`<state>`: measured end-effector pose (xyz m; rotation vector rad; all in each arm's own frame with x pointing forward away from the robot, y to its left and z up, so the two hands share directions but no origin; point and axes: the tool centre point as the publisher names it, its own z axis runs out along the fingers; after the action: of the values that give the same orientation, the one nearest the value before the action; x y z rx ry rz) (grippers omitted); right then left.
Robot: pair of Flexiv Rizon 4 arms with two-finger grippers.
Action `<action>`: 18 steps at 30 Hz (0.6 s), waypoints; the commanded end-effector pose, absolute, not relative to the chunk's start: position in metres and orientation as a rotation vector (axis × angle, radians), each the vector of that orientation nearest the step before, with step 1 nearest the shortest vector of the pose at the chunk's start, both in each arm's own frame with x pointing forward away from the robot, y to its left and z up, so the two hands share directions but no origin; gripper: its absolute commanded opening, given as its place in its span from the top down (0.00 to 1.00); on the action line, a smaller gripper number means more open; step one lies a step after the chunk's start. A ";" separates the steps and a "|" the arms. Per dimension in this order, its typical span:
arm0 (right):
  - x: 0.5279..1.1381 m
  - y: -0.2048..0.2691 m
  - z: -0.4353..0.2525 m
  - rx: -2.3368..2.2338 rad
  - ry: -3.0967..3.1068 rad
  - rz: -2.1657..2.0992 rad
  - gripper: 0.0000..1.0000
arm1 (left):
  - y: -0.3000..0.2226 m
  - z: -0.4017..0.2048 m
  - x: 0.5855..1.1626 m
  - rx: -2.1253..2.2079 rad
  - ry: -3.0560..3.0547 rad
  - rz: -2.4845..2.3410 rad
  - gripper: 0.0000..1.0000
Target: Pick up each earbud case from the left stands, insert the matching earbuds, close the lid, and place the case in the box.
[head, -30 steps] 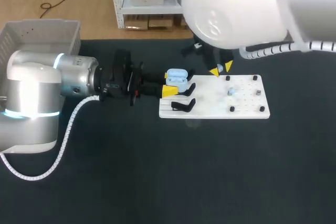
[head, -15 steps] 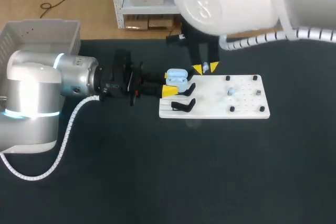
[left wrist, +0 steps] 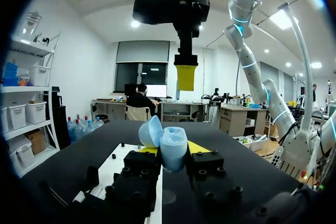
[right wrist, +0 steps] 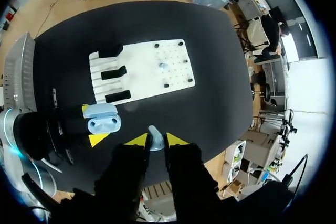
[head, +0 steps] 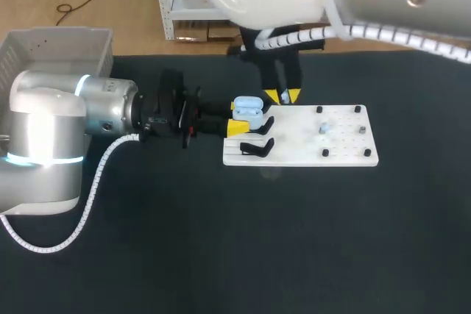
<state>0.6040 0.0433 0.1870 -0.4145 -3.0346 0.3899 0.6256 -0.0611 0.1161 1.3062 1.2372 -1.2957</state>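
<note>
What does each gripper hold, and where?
The jaws of the left gripper clamp the open earbud case by its base sides; those of the right gripper pinch an earbud by one end.

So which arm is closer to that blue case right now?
Left. Its end effector is shut on the open case, with a finger on each side. The right end effector hangs above the case without touching it and holds an earbud.

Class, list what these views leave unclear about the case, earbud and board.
- Left wrist view: open light-blue plastic earbud case hides its own sockets.
- Head view: small pale-blue earbud in right claw, too small.
- Head view: pale piece on flat white board, too small to identify.
</note>
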 end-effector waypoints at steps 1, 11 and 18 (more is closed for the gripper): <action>0.605 0.044 0.188 -0.416 -3.033 0.392 1.00 | -0.061 0.115 0.626 1.305 1.234 -1.296 1.00; 0.604 0.043 0.187 -0.428 -3.024 0.378 1.00 | -0.068 0.115 0.619 1.317 1.183 -1.293 1.00; 0.601 0.047 0.186 -0.465 -2.992 0.314 1.00 | -0.072 0.113 0.613 1.304 1.153 -1.291 1.00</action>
<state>0.6021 0.0491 0.1839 -0.4587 -2.9915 0.3259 0.6150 -0.0707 0.1156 1.3120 1.1548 -1.2957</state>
